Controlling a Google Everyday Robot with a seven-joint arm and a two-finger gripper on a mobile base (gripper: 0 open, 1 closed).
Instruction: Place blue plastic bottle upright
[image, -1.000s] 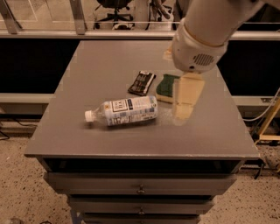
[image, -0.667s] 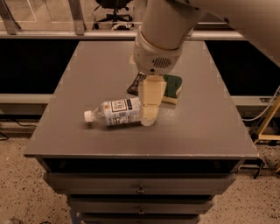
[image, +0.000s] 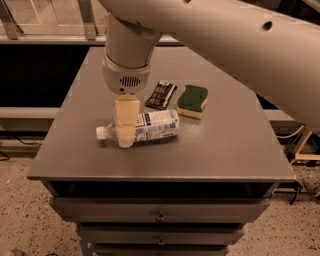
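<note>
Gripper (image: 125, 134) overlaps neck of lying blue plastic bottle (image: 156, 125).

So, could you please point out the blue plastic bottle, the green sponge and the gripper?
blue plastic bottle (image: 157, 126): camera view, on its printed label.
green sponge (image: 193, 97): camera view, on its green top.
gripper (image: 125, 139): camera view, its tip, over the bottle's neck.
</note>
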